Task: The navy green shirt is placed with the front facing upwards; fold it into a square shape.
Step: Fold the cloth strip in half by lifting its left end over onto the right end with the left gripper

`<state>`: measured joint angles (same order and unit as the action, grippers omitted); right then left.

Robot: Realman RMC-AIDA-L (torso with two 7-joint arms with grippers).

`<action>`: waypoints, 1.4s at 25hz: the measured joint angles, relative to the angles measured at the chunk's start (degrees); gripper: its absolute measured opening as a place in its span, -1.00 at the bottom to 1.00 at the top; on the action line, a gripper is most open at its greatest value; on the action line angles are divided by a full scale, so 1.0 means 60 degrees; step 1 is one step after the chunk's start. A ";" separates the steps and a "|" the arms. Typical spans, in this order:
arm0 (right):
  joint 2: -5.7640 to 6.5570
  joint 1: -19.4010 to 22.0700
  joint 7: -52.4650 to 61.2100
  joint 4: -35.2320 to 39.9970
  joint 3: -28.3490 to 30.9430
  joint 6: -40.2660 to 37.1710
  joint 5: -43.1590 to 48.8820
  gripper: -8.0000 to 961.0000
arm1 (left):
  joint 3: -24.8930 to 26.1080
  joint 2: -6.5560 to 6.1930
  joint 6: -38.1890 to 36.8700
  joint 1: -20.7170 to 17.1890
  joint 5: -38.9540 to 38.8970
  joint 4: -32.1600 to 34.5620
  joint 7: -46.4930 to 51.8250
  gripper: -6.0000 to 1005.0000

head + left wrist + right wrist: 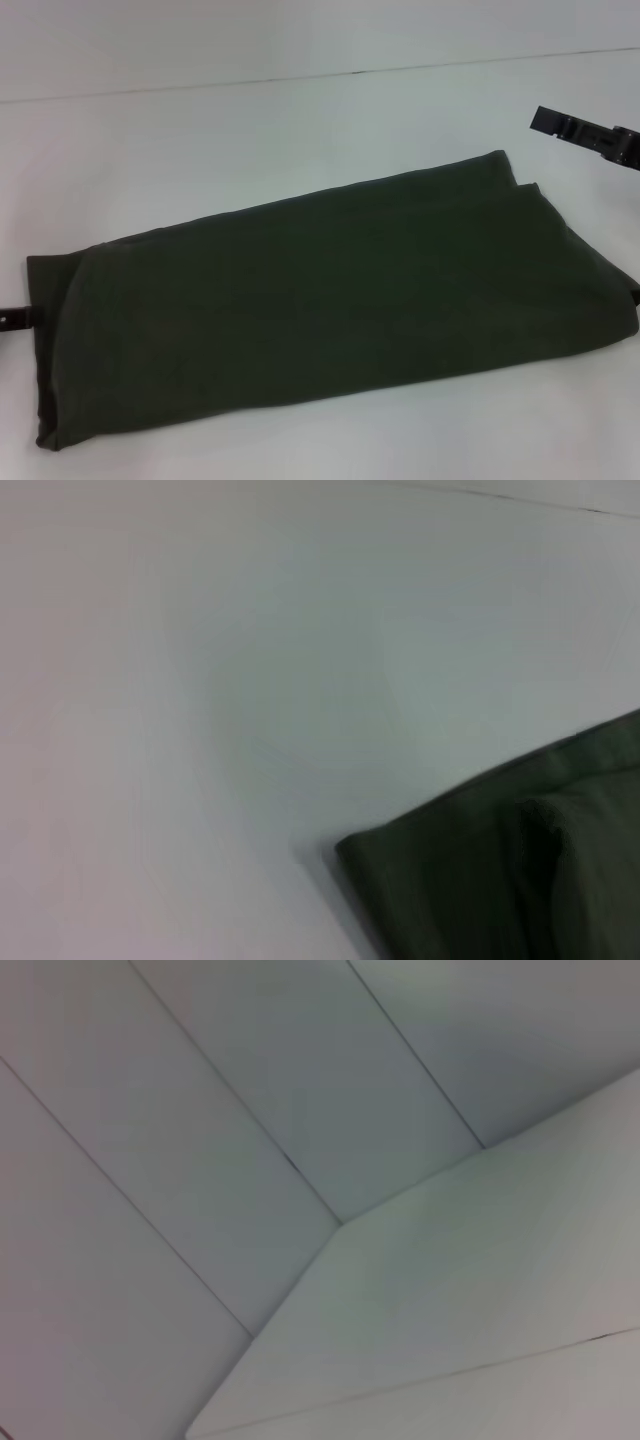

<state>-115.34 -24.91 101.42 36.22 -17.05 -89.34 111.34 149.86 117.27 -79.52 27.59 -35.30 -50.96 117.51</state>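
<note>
The navy green shirt (pixel 330 300) lies on the white table (pixel 300 120) already folded into a long band, plain side up with no lettering showing, its long axis running from the near left corner up toward the far right. One short end, a doubled fold, sits at the left; the other, with layered edges, ends at the right rim of the head view. To reach a square, I judge, one short end has to travel along that axis onto the other. The left gripper (pixel 18 318) shows only as a dark sliver right at the shirt's left end, touching or just beside it (its wrist view catches that corner (pixel 500 860) close by). The right gripper (pixel 590 135) hangs well above and beyond the right end, apart from the cloth. The left arm is therefore nearer to a grasp. Whether either set of jaws is spread or closed, I cannot tell.
</note>
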 joint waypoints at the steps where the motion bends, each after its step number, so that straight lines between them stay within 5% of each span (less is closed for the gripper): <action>1: 0.0008 0.0002 0.0000 0.0000 0.0018 -0.0024 -0.0007 0.91 | -0.0042 -0.0001 0.0045 0.0000 0.0005 0.0052 -0.0008 0.57; 35: 0.0065 0.0004 -0.0001 0.0015 0.0088 -0.0062 -0.0028 0.90 | -0.0282 -0.0173 -0.0918 0.0468 -0.0030 0.0299 0.0168 0.56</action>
<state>-114.95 -24.89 101.42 36.30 -16.52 -89.71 111.18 148.17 116.23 -85.03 30.40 -35.48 -49.16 118.52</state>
